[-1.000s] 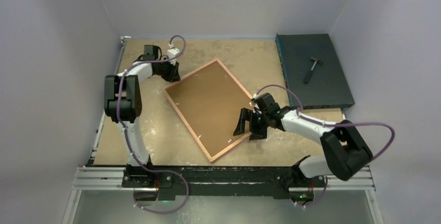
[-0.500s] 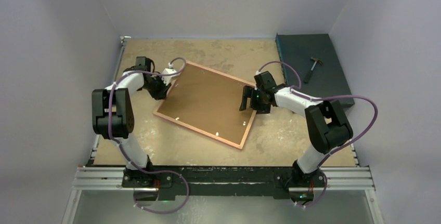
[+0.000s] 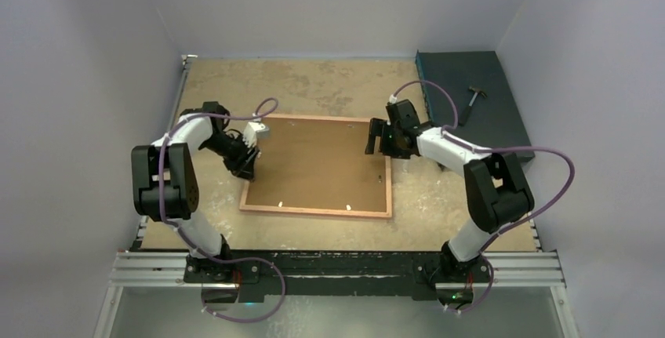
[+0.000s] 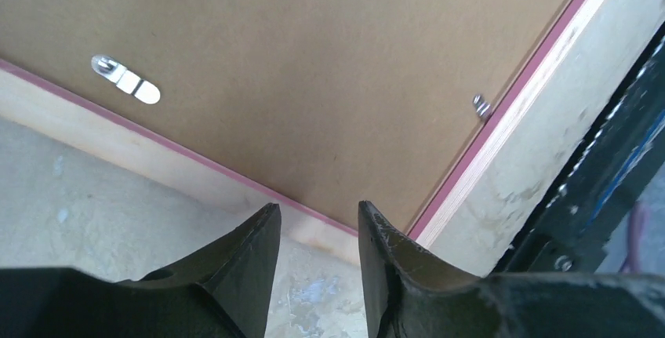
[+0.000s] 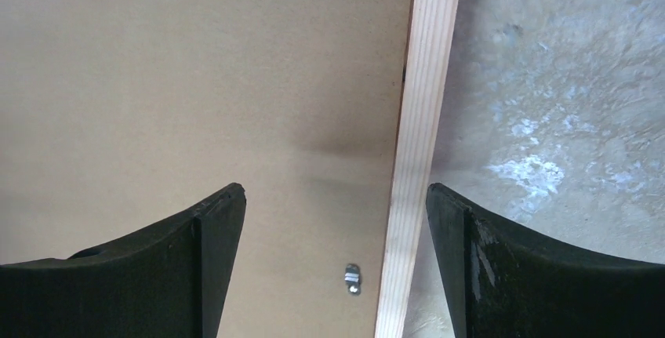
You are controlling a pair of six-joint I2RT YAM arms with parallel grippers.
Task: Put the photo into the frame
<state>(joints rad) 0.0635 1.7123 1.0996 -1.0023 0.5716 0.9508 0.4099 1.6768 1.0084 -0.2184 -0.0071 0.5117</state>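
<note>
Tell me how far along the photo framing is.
Done: the frame lies back-up with the board seated in it. The photo is not visible, so whether it sits underneath cannot be told. In hand: nothing; the left gripper is open at a frame corner, the right gripper open above a side rail. Left: probably securing the clips and confirming the photo is inside.

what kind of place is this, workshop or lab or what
Most likely a robot lab test cell: the left arm and right arm are bolted to a metal rail at the edge of a worn tabletop, boxed in by plain pale walls. A hammer lies on a dark mat.
</note>
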